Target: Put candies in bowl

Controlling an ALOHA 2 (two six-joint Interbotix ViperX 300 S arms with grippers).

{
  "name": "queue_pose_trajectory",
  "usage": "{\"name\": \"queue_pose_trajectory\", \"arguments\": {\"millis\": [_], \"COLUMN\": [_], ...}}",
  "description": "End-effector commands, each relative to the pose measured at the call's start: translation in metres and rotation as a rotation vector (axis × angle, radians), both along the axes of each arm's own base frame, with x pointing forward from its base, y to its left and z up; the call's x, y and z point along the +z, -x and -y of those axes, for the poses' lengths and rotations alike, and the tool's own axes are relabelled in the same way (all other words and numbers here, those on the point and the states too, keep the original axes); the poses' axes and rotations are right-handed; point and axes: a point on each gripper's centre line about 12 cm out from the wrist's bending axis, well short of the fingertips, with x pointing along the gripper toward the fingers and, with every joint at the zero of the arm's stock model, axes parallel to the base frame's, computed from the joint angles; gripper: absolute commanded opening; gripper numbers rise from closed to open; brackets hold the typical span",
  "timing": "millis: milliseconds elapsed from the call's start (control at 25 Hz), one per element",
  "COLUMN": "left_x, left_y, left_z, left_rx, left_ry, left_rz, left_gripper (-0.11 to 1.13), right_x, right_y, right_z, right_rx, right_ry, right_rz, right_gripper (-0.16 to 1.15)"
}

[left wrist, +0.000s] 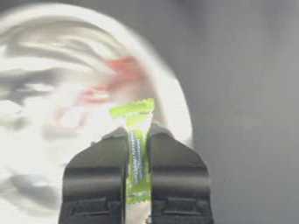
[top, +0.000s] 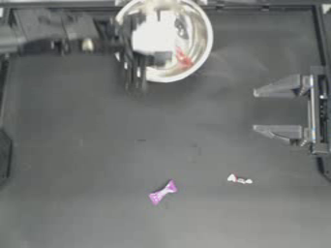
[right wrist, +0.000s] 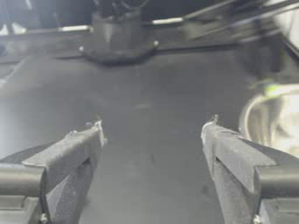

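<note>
The shiny silver bowl (top: 194,65) stands at the table's far middle. My left gripper (top: 157,54) hangs over it, shut on a yellow-green candy (left wrist: 135,151) that sticks out past the fingertips in the left wrist view. A red-pink candy (top: 184,59) lies inside the bowl (left wrist: 41,65), seen as a red blur (left wrist: 114,81) below the held one. On the table near the front lie a purple-magenta candy (top: 163,192) and a white candy with red specks (top: 239,179). My right gripper (top: 278,109) stays open at the right side, away from all candies.
The left arm (top: 58,29) stretches along the table's far edge from the left. In the right wrist view the bowl's rim (right wrist: 257,109) shows beyond the open right gripper (right wrist: 152,131), with the left arm's base (right wrist: 119,43) farther off.
</note>
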Motion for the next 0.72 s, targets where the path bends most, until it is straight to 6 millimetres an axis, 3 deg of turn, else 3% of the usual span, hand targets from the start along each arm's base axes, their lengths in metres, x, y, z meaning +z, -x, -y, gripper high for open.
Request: {"name": "queue_pose_trajectory", "arguments": {"millis": [40,360,520,600,720], "left_x": [0.016,-0.01,-0.017,-0.019,-0.02], "left_y": [-0.001,-0.009,-0.013,-0.013,-0.013], "left_z": [-0.033,-0.079,-0.084,-0.084,-0.084], "left_rx": [0.029,0.082,0.084,0.083,0.093], "left_ry": [-0.056,-0.054,-0.051,-0.047,-0.035], "left_rz": [0.034,-0.001,-0.009,-0.017,-0.017], "left_gripper": [0.3,0.3,0.35,0.46,0.76], "right_x": [0.004,0.004,0.004,0.004,0.004], "right_y": [-0.002,-0.002,-0.002,-0.002,-0.002], "right_z": [-0.001,-0.001,-0.001,-0.001,-0.001], "right_rx": [0.004,0.005,0.005,0.005,0.006], "right_ry": [-0.002,-0.004,-0.002,-0.002,-0.001], "right_rz": [0.014,0.015,0.016,0.016,0.013], "right_gripper": [0.97,0.97,0.97,0.97,0.97]}}
